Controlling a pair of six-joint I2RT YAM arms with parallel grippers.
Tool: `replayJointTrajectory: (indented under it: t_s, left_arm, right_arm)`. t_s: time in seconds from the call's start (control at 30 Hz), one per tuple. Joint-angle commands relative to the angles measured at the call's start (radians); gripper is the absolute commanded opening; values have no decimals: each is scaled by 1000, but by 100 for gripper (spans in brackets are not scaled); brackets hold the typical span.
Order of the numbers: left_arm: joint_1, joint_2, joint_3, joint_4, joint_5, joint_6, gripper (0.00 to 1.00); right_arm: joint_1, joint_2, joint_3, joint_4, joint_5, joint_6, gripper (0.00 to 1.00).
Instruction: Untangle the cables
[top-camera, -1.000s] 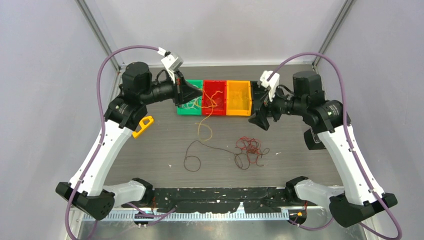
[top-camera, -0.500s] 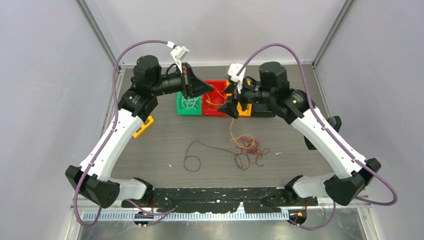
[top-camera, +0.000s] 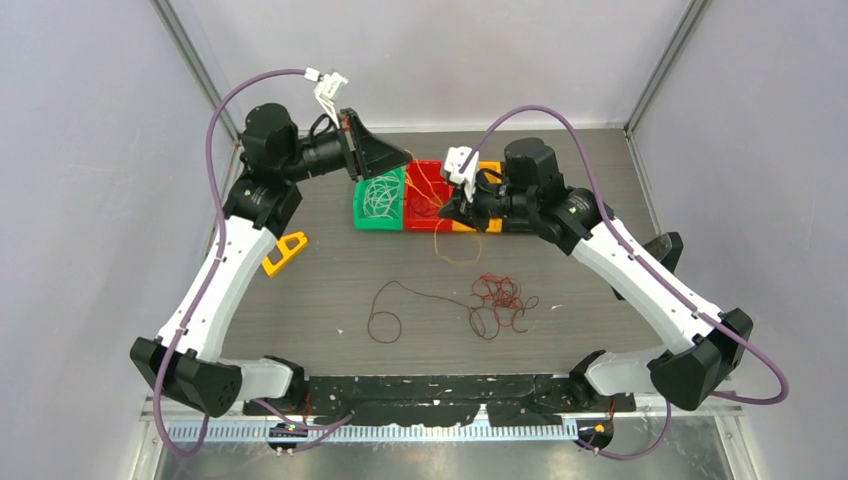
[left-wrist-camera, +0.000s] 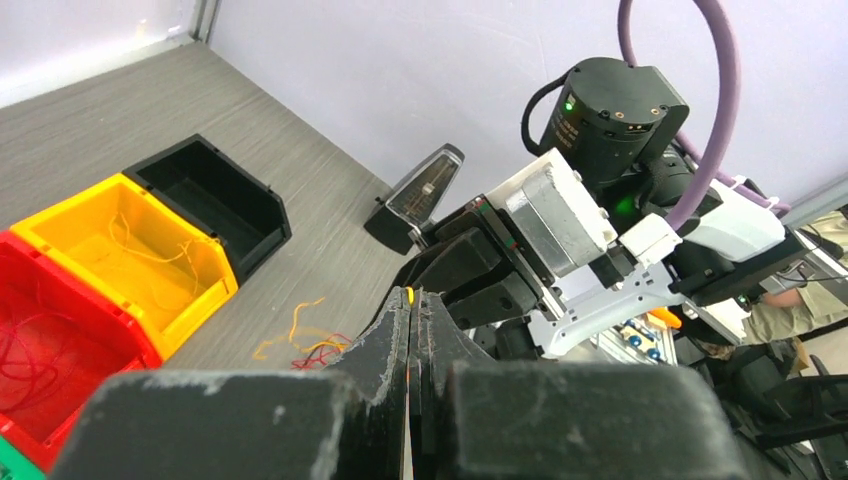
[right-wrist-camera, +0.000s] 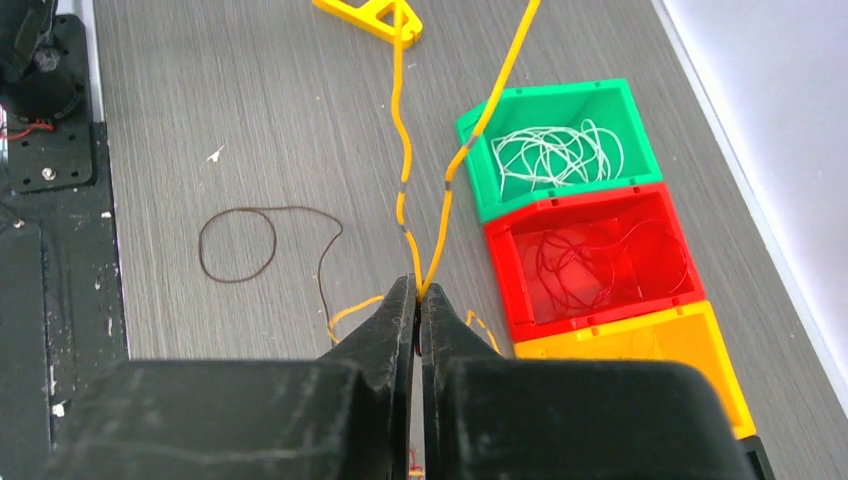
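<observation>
A yellow-orange cable (top-camera: 438, 240) hangs off the table between my two grippers, just in front of the bins. My left gripper (top-camera: 403, 166) is shut, with a bit of yellow pinched at its tips (left-wrist-camera: 411, 297). My right gripper (top-camera: 443, 207) is shut on the same cable (right-wrist-camera: 402, 180), and two strands rise from its tips (right-wrist-camera: 418, 292). A tangle of red and dark brown cables (top-camera: 500, 298) lies on the table in front. One brown cable runs left from it into a loop (top-camera: 384, 325), which also shows as a brown loop (right-wrist-camera: 237, 244) in the right wrist view.
A row of bins stands at the back: a green bin (right-wrist-camera: 545, 100) with whitish wires, a red bin (right-wrist-camera: 600, 195) with dark red wires, an orange bin (right-wrist-camera: 640, 330) and a black bin (left-wrist-camera: 250, 195). A yellow tool (top-camera: 285, 252) lies at the left.
My right arm swung left over the bins and its gripper closed on the yellow cable. The left gripper stayed shut and shifted slightly. The yellow cable came up off the table.
</observation>
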Motion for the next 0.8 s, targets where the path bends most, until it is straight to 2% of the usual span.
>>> replayJointTrajectory:
  t_s: [0.0,0.2,0.33,0.53,0.67,0.77]
  left_arm:
    - [36,-39,-8,98,19,-66,0]
    - [109,-61,-119,-28,-171,60,0]
    - [62,-41,-211,1,-125,34,0]
    - [-162,47,-197,20,-4,80,0]
    - [-186,59,-226,206,38,-35,0]
    - [-181,41,-234,248,39,-46,0]
  right_arm:
    - [0,-24,66,67,1,36,5]
    - [0,-90,80,184,37,171,6]
    - [-2,-93,132,295,114,298,5]
    - [-16,-9,259,443,243,481,6]
    - [-42,22,281,458,282,478,5]
    - [-102,20,255,457,268,533,5]
